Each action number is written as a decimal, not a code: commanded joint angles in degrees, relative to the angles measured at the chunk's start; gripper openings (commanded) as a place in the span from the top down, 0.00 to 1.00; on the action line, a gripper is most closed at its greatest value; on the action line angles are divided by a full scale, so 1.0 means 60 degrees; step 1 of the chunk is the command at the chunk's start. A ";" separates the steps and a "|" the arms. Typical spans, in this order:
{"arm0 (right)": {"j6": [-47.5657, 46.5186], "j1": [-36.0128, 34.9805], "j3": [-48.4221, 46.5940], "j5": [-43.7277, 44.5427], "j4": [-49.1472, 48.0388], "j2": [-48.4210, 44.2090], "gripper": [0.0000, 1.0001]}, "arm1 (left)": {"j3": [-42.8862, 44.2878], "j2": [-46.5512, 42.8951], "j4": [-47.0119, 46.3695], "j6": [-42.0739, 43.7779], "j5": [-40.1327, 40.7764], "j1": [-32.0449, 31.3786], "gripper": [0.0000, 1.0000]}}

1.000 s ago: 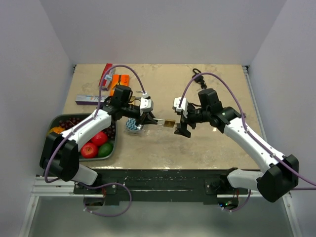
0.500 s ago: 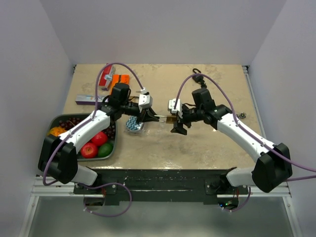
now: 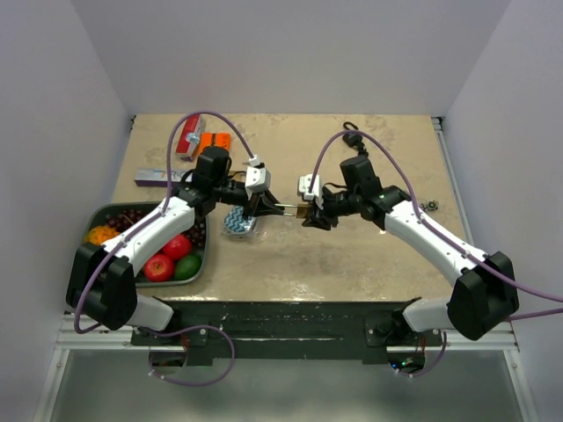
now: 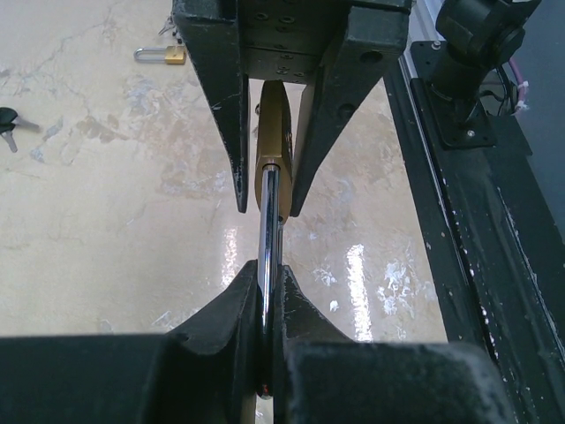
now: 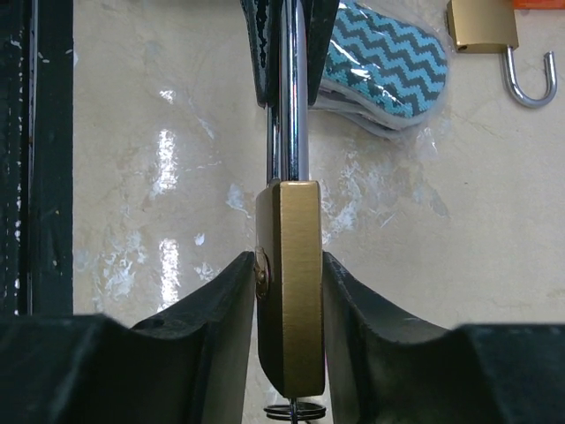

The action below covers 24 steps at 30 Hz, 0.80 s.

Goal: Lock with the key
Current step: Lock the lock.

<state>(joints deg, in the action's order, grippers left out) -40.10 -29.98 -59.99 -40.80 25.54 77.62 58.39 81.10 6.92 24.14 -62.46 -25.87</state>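
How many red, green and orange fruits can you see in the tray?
Red fruits: 2
Green fruit: 1
Orange fruit: 1
Total: 4

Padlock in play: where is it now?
Top view, mid-table between the arms: padlock held with left fingers on its shackle, right fingers on its brass body, right of the zigzag pouch.
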 commanded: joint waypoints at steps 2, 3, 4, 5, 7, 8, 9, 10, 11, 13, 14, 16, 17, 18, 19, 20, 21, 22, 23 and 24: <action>0.0120 -0.0043 -0.0271 -0.0495 -0.0506 -0.0441 0.66 | 0.0332 -0.0333 -0.0523 0.0268 -0.0738 0.0048 1.00; 0.0120 -0.0028 -0.0242 -0.0568 -0.0565 -0.0486 0.68 | 0.0332 -0.0333 -0.0465 0.0341 -0.0738 0.0049 1.00; 0.0120 -0.0028 -0.0213 -0.0641 -0.0594 -0.0544 0.69 | 0.0332 -0.0290 -0.0392 0.0429 -0.0782 0.0049 1.00; 0.0091 -0.0043 -0.0212 -0.0700 -0.0609 -0.0617 0.71 | 0.0332 -0.0275 -0.0304 0.0517 -0.0811 0.0049 1.00; 0.0135 -0.0043 -0.0139 -0.0846 -0.0740 -0.0706 0.80 | 0.0346 -0.0260 -0.0230 0.0591 -0.0855 0.0049 1.00; 0.0193 -0.0028 -0.0110 -0.0876 -0.0785 -0.0750 0.85 | 0.0361 -0.0245 -0.0216 0.0591 -0.0870 0.0049 1.00; 0.0208 -0.0028 -0.0124 -0.0876 -0.0828 -0.0779 0.91 | 0.0361 -0.0260 -0.0201 0.0591 -0.0870 0.0049 1.00; 0.0252 -0.0028 -0.0124 -0.0891 -0.0829 -0.0779 1.00 | 0.0361 -0.0260 -0.0215 0.0605 -0.0870 0.0049 1.00; 0.0310 -0.0043 -0.0153 -0.0920 -0.0829 -0.0779 1.00 | 0.0361 -0.0260 -0.0215 0.0576 -0.0855 0.0049 1.00; 0.0413 -0.0043 -0.0227 -0.0993 -0.0843 -0.0794 1.00 | 0.0361 -0.0260 -0.0186 0.0576 -0.0812 0.0049 1.00; 0.0558 -0.0028 -0.0256 -0.1052 -0.0844 -0.0808 1.00 | 0.0346 -0.0274 -0.0172 0.0576 -0.0739 0.0049 0.96; 0.0749 -0.0028 -0.0314 -0.1110 -0.0887 -0.0838 1.00 | 0.0303 -0.0289 0.0047 0.0765 -0.0665 0.0121 0.60; 0.0924 -0.0028 -0.0358 -0.1183 -0.0873 -0.0852 1.00 | 0.0273 -0.0347 0.0208 0.0955 -0.0578 0.0180 0.54; 0.1027 -0.0028 -0.0402 -0.1213 -0.0829 -0.0824 1.00 | 0.0215 -0.0362 0.0644 0.1552 -0.0533 0.0311 0.50; 0.1072 -0.0028 -0.0417 -0.1213 -0.0771 -0.0852 1.00 | 0.0200 -0.0391 0.0953 0.1964 -0.0490 0.0385 0.46; 0.1116 -0.0028 -0.0417 -0.1184 -0.0741 -0.0838 1.00 | 0.0200 -0.0392 0.1217 0.2301 -0.0359 0.0458 0.45; 0.1160 -0.0014 -0.0374 -0.1184 -0.0756 -0.0867 1.00 | 0.0214 -0.0377 0.1771 0.2928 -0.0314 0.0546 0.43; 0.1189 -0.0028 -0.0359 -0.1184 -0.0741 -0.0882 1.00 | 0.0229 -0.0363 0.2038 0.3224 -0.0270 0.0576 0.38; 0.1219 -0.0028 -0.0330 -0.1199 -0.0756 -0.0896 1.00 | 0.0244 -0.0348 0.2243 0.3459 -0.0197 0.0590 0.38; 0.1219 -0.0028 -0.0300 -0.1199 -0.0756 -0.0925 1.00 | 0.0273 -0.0348 0.2448 0.3679 -0.0182 0.0605 0.38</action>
<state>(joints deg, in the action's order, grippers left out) -34.76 -29.98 -59.79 -44.60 24.82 75.20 58.41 80.34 14.79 35.42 -63.77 -23.20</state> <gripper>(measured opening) 0.244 0.612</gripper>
